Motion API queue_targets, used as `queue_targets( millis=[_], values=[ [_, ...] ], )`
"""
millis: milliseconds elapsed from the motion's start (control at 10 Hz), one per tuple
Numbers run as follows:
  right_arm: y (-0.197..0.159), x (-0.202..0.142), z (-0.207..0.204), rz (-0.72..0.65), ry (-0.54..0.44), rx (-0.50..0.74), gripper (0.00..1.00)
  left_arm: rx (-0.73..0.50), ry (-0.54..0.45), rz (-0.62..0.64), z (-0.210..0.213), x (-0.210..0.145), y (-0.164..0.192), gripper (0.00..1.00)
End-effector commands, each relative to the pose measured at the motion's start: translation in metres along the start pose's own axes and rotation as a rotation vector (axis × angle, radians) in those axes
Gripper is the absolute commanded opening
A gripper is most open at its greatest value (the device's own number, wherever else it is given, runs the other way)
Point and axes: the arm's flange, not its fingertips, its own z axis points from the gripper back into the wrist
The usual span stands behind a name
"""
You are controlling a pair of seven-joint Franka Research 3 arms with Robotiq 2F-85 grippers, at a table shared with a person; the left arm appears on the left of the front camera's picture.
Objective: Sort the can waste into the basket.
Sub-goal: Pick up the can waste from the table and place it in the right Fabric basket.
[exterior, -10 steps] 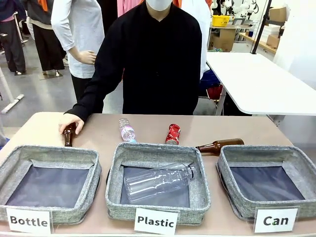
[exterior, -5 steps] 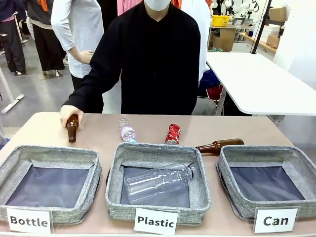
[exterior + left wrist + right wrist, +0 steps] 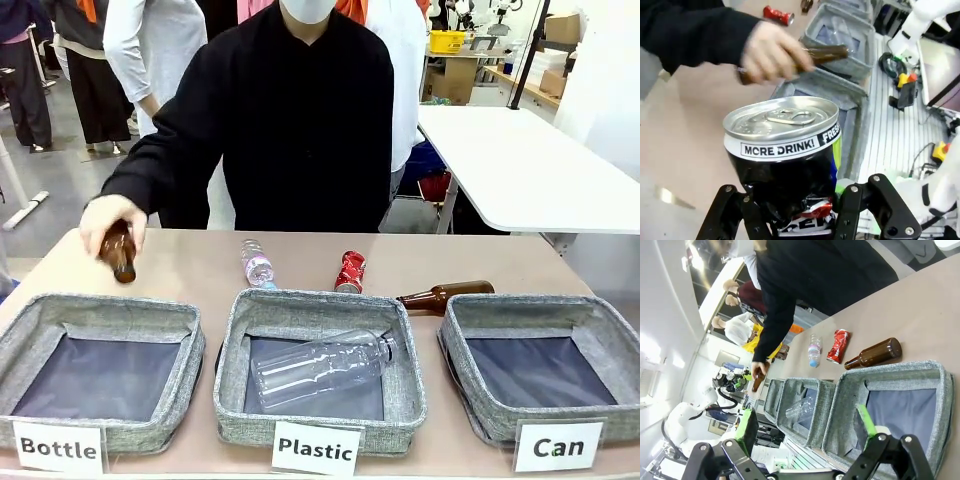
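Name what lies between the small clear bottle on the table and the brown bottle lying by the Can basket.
The crushed red can, apart from the clear bottle and the lying brown bottle, in the front view.

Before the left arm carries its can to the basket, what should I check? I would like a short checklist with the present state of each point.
1. Grip: left fingers shut on the black can: ok.
2. Room in the Can basket: ok.
3. Way ahead free: not ok, the person's hand holds a brown bottle just beyond the can.
4. Other arm: right fingers open, holding nothing: ok.
5. Next item: red can lies free on the table: ok.
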Motion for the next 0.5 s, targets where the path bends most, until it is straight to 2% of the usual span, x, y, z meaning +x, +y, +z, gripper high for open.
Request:
queue_targets(
  millis=[0, 100, 200, 300, 400],
  values=[
    [0.0, 0.001, -0.001, 0.026, -0.022, 0.019, 1.0, 0.023, -0.036, -0.042, 0.053, -0.054, -0.009, 0.0],
    [0.0, 0.001, -0.001, 0.026, -0.022, 0.019, 1.0, 0.024, -0.078, -0.077, 0.081, -0.092, -0.025, 0.0],
    [0.0, 0.001, -0.001, 0.026, -0.022, 0.019, 1.0, 0.103, -0.147, -0.072, 0.098, -0.129, -0.056, 0.0],
    [0.0, 0.001, -0.001, 0.026, -0.022, 0.019, 1.0, 0.149, -0.197, -0.06, 0.1, -0.152, -0.081, 0.0],
    [0.0, 0.001, -0.001, 0.026, -0.022, 0.019, 1.0, 0.165, -0.216, -0.042, 0.097, -0.16, -0.088, 0.0]
  ],
)
